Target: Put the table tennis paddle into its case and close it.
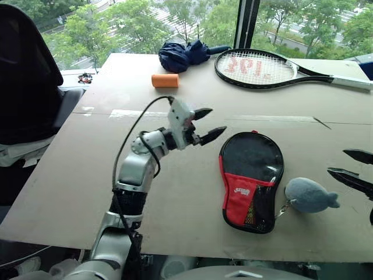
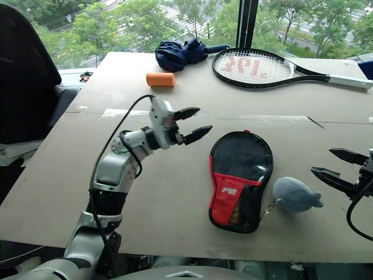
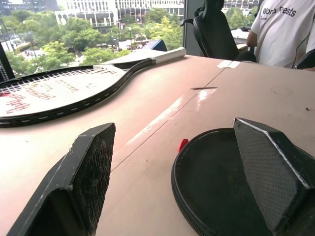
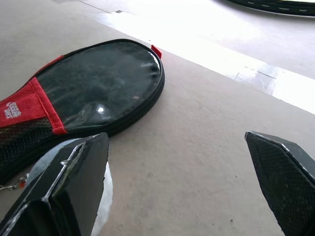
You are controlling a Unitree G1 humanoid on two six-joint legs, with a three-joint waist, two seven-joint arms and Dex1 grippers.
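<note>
The case (image 1: 250,181) lies flat on the table, round end away from me, red panel and mesh pocket toward the front edge. Its clear face shows black behind it, and the zip looks closed all around (image 4: 98,83). The table tennis paddle is hidden; I cannot tell whether it is inside. A grey-blue plush fish charm (image 1: 310,195) rests beside the case's narrow end on the right. My left gripper (image 1: 217,120) hovers open above the table just left of the case's round end. To the right of the fish, my right gripper (image 2: 322,160) is open and holds nothing.
A large black tennis racket (image 1: 256,67) lies at the far right of the table, with a folded dark blue umbrella (image 1: 183,54) and an orange cylinder (image 1: 165,80) at the far middle. A black chair (image 1: 29,76) stands to the left. A person in a white shirt (image 3: 285,29) sits beyond the table.
</note>
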